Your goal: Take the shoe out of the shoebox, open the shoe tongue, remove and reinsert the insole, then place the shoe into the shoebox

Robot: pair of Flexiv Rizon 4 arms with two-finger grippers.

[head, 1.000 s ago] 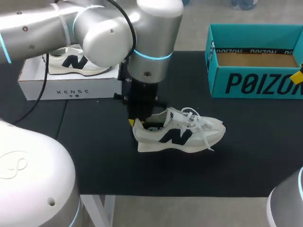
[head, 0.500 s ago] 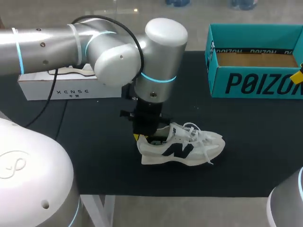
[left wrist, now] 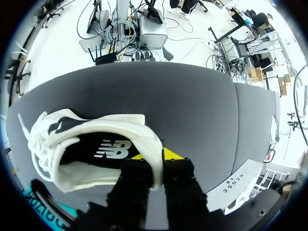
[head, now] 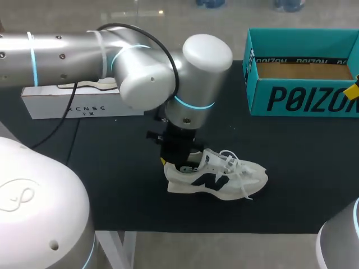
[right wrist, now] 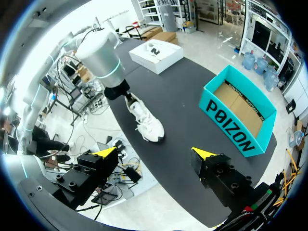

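A white sneaker [head: 219, 179] with a dark side logo lies on the black table mat, toe to the right, laces loose. My left gripper [head: 171, 161] comes down on its heel. In the left wrist view the left gripper [left wrist: 156, 156] is shut on the sneaker's [left wrist: 91, 139] heel collar, one finger inside and one outside. The dark insole [left wrist: 113, 149] shows inside the shoe. The open teal shoebox [head: 303, 73] stands at the back right. My right gripper [right wrist: 154, 153] hangs open, high above the table's front right, holding nothing; the sneaker [right wrist: 147, 122] and teal shoebox [right wrist: 238, 113] lie far ahead of it.
A white box [head: 78, 102] stands at the back left, largely hidden by my left arm [head: 140, 67]; in the right wrist view the white box [right wrist: 156, 55] holds a second sneaker. A yellow fingertip [head: 353, 91] shows at the right edge beside the teal box.
My left arm has swung forward and a little right, carrying the sneaker's heel with it. The sneaker now lies nearer the front edge. The right gripper has kept still.
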